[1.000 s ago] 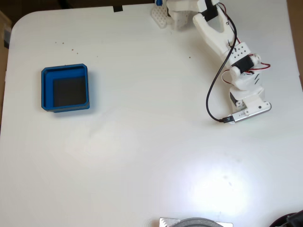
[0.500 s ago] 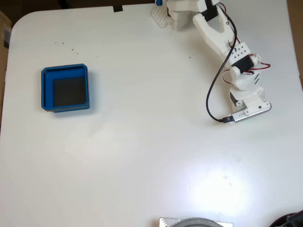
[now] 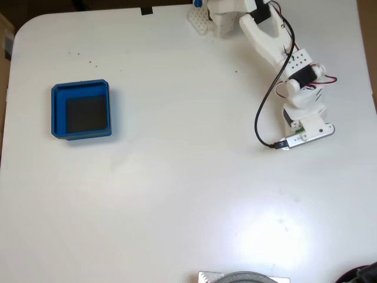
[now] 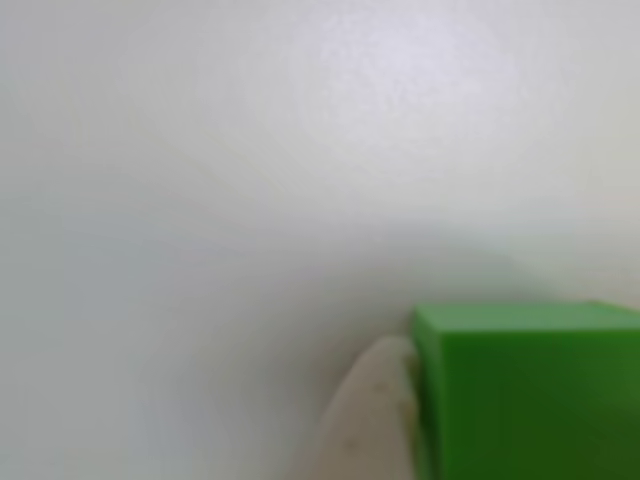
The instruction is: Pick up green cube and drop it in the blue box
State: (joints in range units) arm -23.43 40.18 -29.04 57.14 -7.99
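One box (image 3: 81, 110), far left in the fixed view, well apart from the arm (image 3: 277, 44) and across bare table (image 3: 188, 194). It sits open side up with its dark floor empty, so a drop from above should work.

Arm reaches down the right side of that view, wrist folded over and tool end pointing at the table. Gripper (image 3: 303, 131) is under the wrist housing there, so I can't see the fingertips from above. Likely posed low like this because the cube is directly beneath it.

Other view is very close to the table and blurred. One pale fingertip (image 4: 365, 420) sits at bottom centre, touching the cube's left face. Cube (image 4: 527, 392) fills the bottom right corner, just right of that fingertip and partly cut off by the frame edge. The second finger isn't visible, so I can't tell whether the gripper is spread or pinching the cube.

Cube orientation: top face flat and level, left face vertical, edges roughly square to the camera. Being a cube, it has no real long axis. Can't tell whether it rests on the table or is lifted.

Judgement: grasp stage, transport to box not yet done.
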